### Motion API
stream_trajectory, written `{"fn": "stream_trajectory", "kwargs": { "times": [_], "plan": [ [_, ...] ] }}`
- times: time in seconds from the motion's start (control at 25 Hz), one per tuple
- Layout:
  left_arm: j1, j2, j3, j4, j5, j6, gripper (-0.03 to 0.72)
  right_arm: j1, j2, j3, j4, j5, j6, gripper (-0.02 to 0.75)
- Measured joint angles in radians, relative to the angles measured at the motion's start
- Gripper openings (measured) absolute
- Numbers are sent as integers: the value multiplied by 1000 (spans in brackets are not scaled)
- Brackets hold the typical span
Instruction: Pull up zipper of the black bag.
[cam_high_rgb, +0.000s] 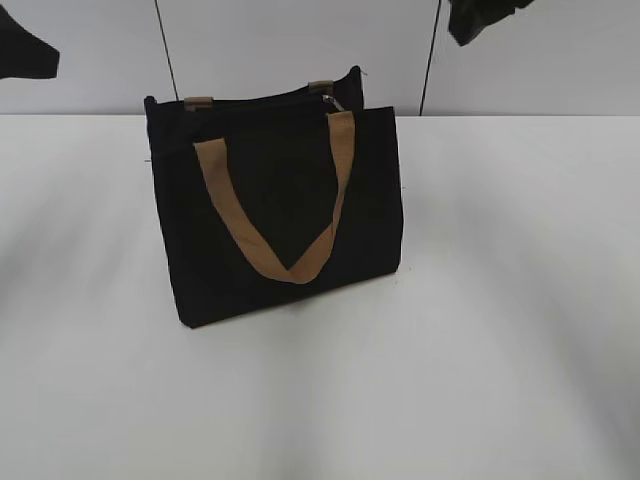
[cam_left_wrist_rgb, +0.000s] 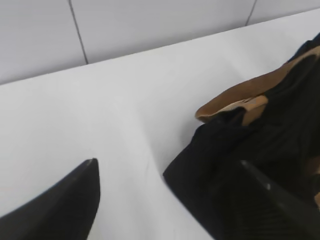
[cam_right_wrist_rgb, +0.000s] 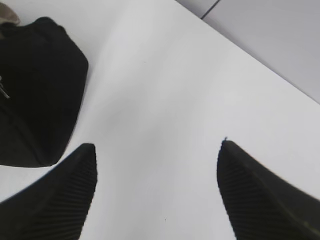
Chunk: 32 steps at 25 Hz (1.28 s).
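The black bag (cam_high_rgb: 270, 200) stands upright in the middle of the white table (cam_high_rgb: 500, 300), its tan handle (cam_high_rgb: 215, 190) hanging down the front. The small silver zipper (cam_high_rgb: 335, 103) sits at the right end of the top edge. It also shows as a silver bit at the left edge of the right wrist view (cam_right_wrist_rgb: 4, 91). My left gripper (cam_left_wrist_rgb: 167, 162) is open and empty, with one finger over the bag's corner (cam_left_wrist_rgb: 225, 150). My right gripper (cam_right_wrist_rgb: 156, 145) is open and empty over bare table, to the right of the bag (cam_right_wrist_rgb: 40, 90). Neither gripper touches the bag.
A grey panelled wall (cam_high_rgb: 300, 40) runs behind the table. Dark parts of the left arm (cam_high_rgb: 22, 52) and the right arm (cam_high_rgb: 485, 18) hang at the top corners of the exterior view. A tan handle (cam_left_wrist_rgb: 250, 95) lies across the bag's top.
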Motion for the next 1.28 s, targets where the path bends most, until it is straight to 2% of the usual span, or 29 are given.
{"fn": "stream_trajectory", "kwargs": {
  "times": [0.12, 0.28, 0.4, 0.56, 0.96, 1.08, 1.28],
  "plan": [
    [0, 0, -85, 270, 84, -263, 577, -30, -49, 0, -6, 23, 28, 567],
    [1, -30, -107, 602, 183, -586, 564, -101, -125, 8, 19, 78, 34, 568],
    [3, -83, -107, 719, 263, -695, 558, -154, -219, 80, 79, 71, 19, 568],
    [3, -250, -49, 721, 323, -723, 557, -172, -440, 321, 120, 31, 9, 568],
    [3, -852, 316, 612, 453, -729, 554, -172, -1104, 970, 231, 22, 7, 568],
    [3, -997, 384, 605, 505, -729, 552, -172, -1259, 1088, 236, 47, 8, 566],
    [3, -1146, 438, 601, 581, -729, 529, -172, -1458, 1178, 237, 98, 30, 547]
  ]
}}
